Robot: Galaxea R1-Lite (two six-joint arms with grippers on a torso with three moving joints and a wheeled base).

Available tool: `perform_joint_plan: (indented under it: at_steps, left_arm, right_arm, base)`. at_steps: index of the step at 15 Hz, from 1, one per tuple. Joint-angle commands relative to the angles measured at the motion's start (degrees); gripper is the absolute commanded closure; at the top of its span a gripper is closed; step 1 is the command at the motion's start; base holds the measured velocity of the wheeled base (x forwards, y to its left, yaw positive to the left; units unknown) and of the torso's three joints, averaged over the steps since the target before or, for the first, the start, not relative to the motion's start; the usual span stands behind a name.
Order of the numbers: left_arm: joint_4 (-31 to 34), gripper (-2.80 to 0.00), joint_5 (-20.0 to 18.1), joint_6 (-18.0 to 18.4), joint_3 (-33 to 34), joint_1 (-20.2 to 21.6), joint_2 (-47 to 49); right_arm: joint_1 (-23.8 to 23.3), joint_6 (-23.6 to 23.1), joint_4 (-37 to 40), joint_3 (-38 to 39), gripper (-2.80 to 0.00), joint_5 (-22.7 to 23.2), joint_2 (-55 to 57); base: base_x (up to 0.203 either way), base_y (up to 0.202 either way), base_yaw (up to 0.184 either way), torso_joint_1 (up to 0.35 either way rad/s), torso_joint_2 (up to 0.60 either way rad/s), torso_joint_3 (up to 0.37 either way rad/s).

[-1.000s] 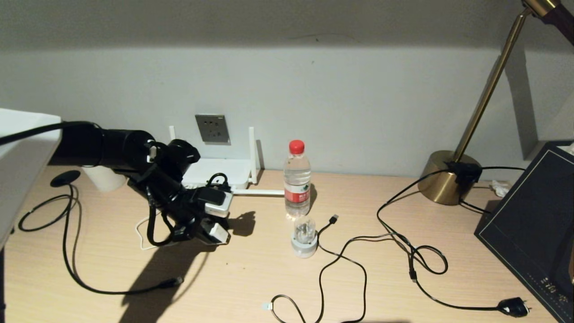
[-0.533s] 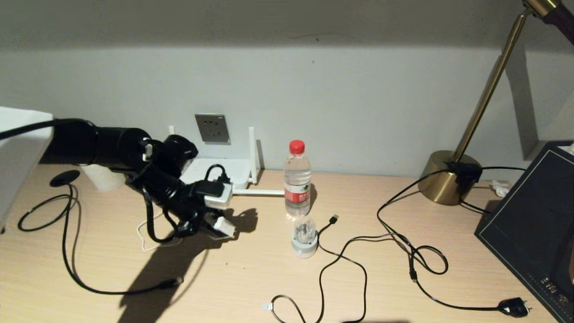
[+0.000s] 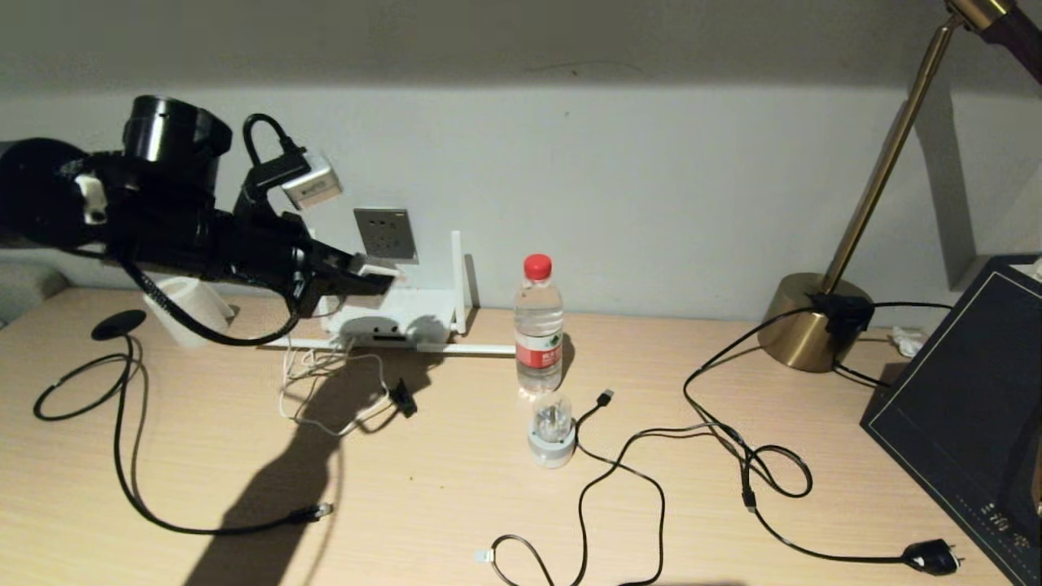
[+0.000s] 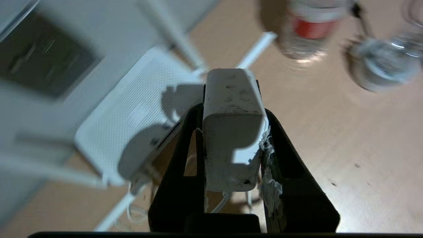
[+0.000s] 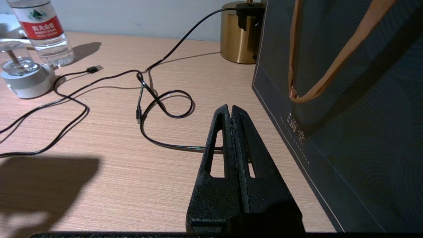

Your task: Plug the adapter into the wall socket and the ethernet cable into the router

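Now my left gripper is clamped on the adapter, up nr the wall socket, above the router. Right gripper parked, jaws pressed together, holding nothing.

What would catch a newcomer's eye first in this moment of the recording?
The left pincer, raised above the router just left of the wall socket, is shut on the white adapter, its thin cord hanging down to the desk. After that, the red-capped water bottle mid-desk and the black cables sprawled across the wood. The right pincer sits shut beside a dark gift bag.
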Motion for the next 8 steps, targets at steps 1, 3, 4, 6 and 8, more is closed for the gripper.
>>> perform_joint_plan:
  at_steps: [1, 3, 4, 6, 8]
  left_arm:
    - [-14.8, 0.0, 0.8, -5.3, 8.5, 3.4, -1.3]
    - [-44.5, 0.0, 2.5, -9.7, 21.8, 5.6, 1.0]
    - [-59.0, 0.0, 4.6, -13.3, 26.7, 5.7, 2.9]
    - [-84.6, 0.0, 12.2, -22.0, 33.0, 5.2, 9.8]
    - [-93.4, 0.0, 19.2, -28.2, 34.2, 4.8, 15.3]
  right_arm:
    - [0.0, 0.0, -0.1, 2.0, 0.0, 0.0, 0.1]
    - [0.0, 0.0, -0.1, 2.0, 0.0, 0.0, 0.1]
    - [0.0, 0.0, -0.1, 2.0, 0.0, 0.0, 0.1]
    - [0.0, 0.0, -0.1, 2.0, 0.0, 0.0, 0.1]
    - [0.0, 0.0, -0.1, 2.0, 0.0, 0.0, 0.1]
  base:
    - [0.0, 0.0, 0.0, 0.0, 0.0, 0.0]
    - [0.0, 0.0, 0.0, 0.0, 0.0, 0.0]
    - [0.0, 0.0, 0.0, 0.0, 0.0, 0.0]
    - [0.0, 0.0, 0.0, 0.0, 0.0, 0.0]
    - [0.0, 0.0, 0.0, 0.0, 0.0, 0.0]
